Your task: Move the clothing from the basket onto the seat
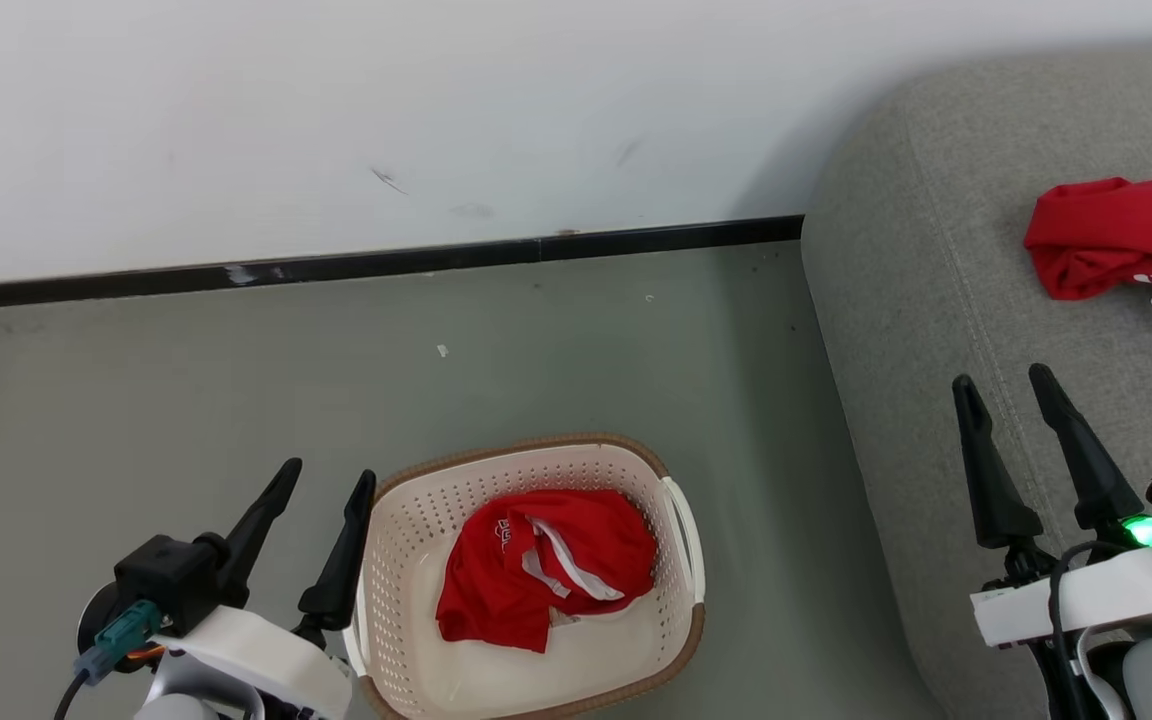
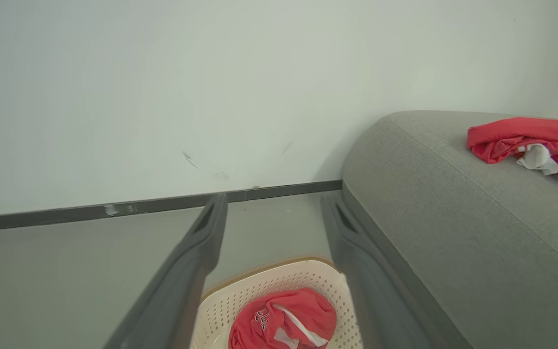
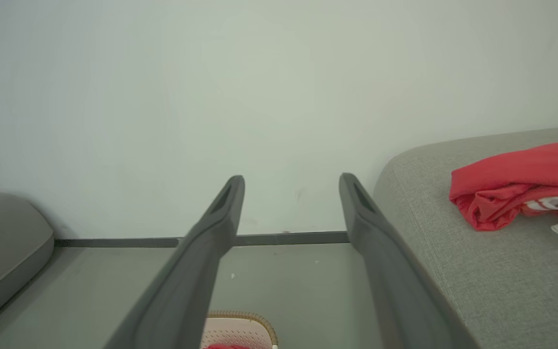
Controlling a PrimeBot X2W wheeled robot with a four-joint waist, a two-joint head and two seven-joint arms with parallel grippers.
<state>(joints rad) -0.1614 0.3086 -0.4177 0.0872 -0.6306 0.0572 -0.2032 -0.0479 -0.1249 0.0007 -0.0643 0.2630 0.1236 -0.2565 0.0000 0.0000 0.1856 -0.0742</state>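
Observation:
A crumpled red garment with white stripes lies inside the cream basket, which stands on the floor at the bottom centre. A second red garment rests on the grey seat at the right. My left gripper is open and empty, just left of the basket's rim. Over the seat's near part my right gripper stands open, holding nothing. The left wrist view shows the basket with its red garment below the fingers, and the seat carrying the other garment.
A white wall with a dark baseboard runs behind the grey floor. In the right wrist view another grey cushion sits at the far left.

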